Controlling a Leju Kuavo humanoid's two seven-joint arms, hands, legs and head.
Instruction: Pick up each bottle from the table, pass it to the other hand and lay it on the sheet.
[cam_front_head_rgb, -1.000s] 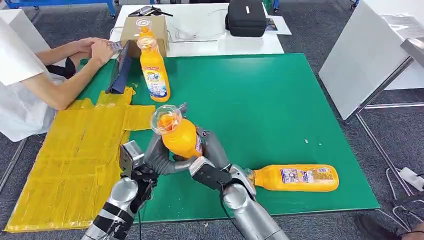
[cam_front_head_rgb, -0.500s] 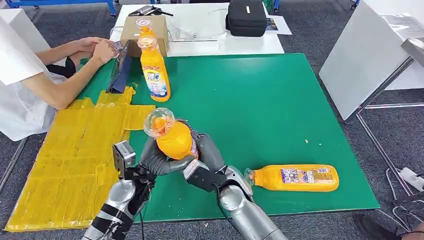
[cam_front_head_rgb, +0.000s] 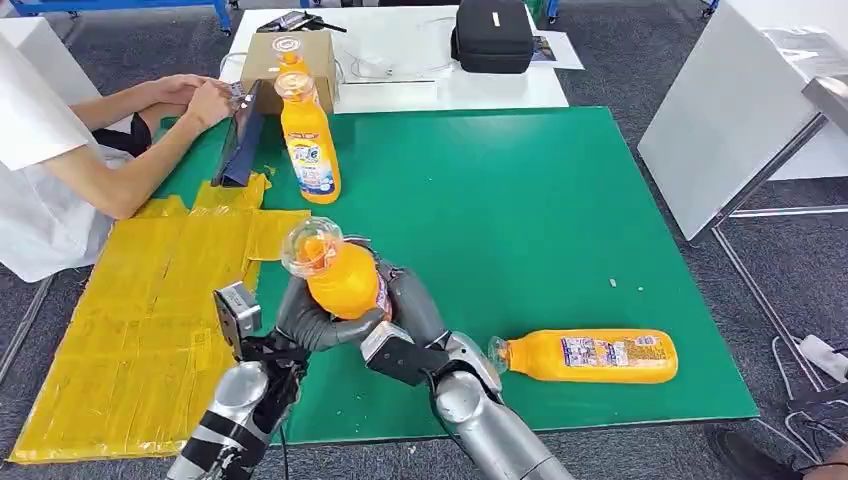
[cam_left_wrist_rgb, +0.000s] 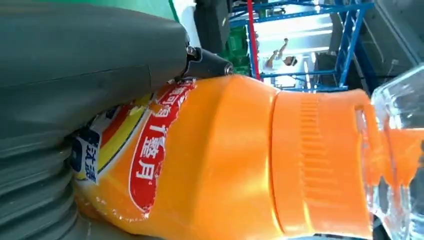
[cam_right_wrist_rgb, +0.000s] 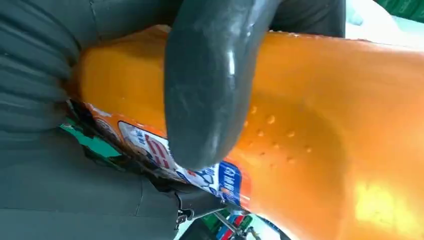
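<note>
An orange bottle (cam_front_head_rgb: 338, 275) with a clear cap is held upright above the green mat's near left part, cap tilted toward the yellow sheet (cam_front_head_rgb: 150, 310). My left hand (cam_front_head_rgb: 305, 318) wraps its upper body from the left. My right hand (cam_front_head_rgb: 405, 315) wraps it from the right. The left wrist view has the bottle (cam_left_wrist_rgb: 240, 165) against my left hand (cam_left_wrist_rgb: 75, 95). The right wrist view has my left hand's thumb (cam_right_wrist_rgb: 215, 85) lying across the bottle (cam_right_wrist_rgb: 325, 115). A second bottle (cam_front_head_rgb: 590, 356) lies on its side at the mat's near right. A third (cam_front_head_rgb: 308, 140) stands upright at the back left.
A person sits at the left with forearms (cam_front_head_rgb: 140, 150) over the mat's corner, beside a dark tablet (cam_front_head_rgb: 240, 135). A cardboard box (cam_front_head_rgb: 290, 60) and a black case (cam_front_head_rgb: 492, 35) rest on the white table behind. A white panel (cam_front_head_rgb: 730, 110) stands at the right.
Both hands have carried the held bottle a little leftward toward the yellow sheet. The other two bottles have not moved.
</note>
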